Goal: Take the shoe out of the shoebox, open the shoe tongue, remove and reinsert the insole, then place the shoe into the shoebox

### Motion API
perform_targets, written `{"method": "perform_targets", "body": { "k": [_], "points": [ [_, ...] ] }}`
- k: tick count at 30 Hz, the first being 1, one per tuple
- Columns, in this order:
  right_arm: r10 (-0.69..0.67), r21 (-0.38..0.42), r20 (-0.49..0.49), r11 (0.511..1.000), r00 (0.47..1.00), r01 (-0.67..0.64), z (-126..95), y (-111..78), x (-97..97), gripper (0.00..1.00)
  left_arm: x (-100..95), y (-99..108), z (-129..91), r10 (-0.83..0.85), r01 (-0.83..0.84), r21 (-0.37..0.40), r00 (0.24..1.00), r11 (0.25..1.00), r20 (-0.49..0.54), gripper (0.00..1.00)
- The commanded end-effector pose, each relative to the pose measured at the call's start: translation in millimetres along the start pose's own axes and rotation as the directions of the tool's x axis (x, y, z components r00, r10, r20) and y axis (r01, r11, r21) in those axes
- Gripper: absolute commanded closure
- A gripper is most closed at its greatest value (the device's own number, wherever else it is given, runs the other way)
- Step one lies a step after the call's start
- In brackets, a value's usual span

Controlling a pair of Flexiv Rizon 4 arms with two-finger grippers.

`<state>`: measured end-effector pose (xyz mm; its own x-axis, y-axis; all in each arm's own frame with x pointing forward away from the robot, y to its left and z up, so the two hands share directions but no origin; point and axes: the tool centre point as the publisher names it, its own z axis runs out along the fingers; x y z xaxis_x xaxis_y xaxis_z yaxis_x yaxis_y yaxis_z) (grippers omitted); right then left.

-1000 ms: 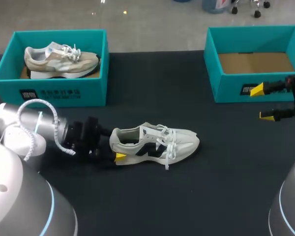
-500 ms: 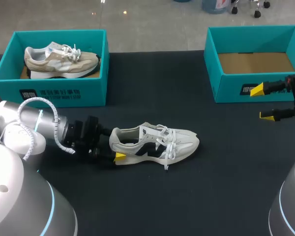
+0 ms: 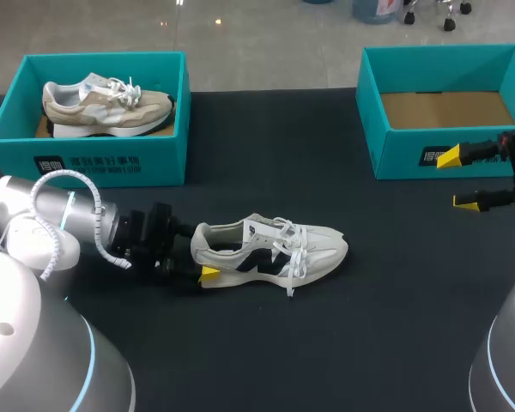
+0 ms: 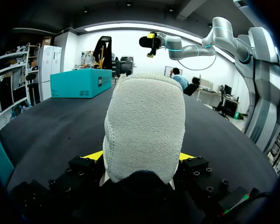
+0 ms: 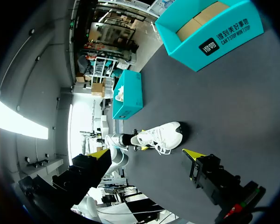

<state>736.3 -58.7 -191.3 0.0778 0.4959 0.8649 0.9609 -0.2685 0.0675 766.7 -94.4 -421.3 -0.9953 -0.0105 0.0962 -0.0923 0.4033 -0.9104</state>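
**Item:** white shoe (image 3: 275, 249), a low trainer standing on its sole on the dark tabletop (image 3: 326, 343). Its heel sits between the left tool's (image 4: 141, 156) fingers and its toe points away ahead of it.

**Left tool:** closed on the heel, one yellow tip against each side.

**Right tool** (image 3: 457, 180)**:** fingers spread, holding nothing, just beside the teal shoebox (image 3: 395, 154) and well apart from the shoe.

**Handling (judged):** light. The upper is soft, and the padded, nubbly heel collar (image 4: 144, 116) will yield under a squeeze. The sole looks firmer.

**Best hold:** the heel counter, likely the stiffest part.

**Caution:** the loose laces (image 3: 293, 245) may snag.
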Motion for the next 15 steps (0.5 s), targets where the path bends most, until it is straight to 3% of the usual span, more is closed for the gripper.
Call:
{"method": "perform_targets", "body": {
  "k": [1, 15],
  "points": [
    [0.007, 0.001, 0.015, 1.0, 1.0, -0.007, 4, -2.9, 2.3, 0.0, -2.4, 4, 1, -0.001, 0.001, -0.003, 1.0, 1.0, -0.001, 1.0],
    [-0.028, -0.129, 0.127, 0.991, 0.992, 0.044, 86, -57.6, 46.7, 0.0, -2.4, 4, 1, -0.001, 0.001, -0.003, 1.0, 1.0, -0.001, 1.0]
  ]
}}
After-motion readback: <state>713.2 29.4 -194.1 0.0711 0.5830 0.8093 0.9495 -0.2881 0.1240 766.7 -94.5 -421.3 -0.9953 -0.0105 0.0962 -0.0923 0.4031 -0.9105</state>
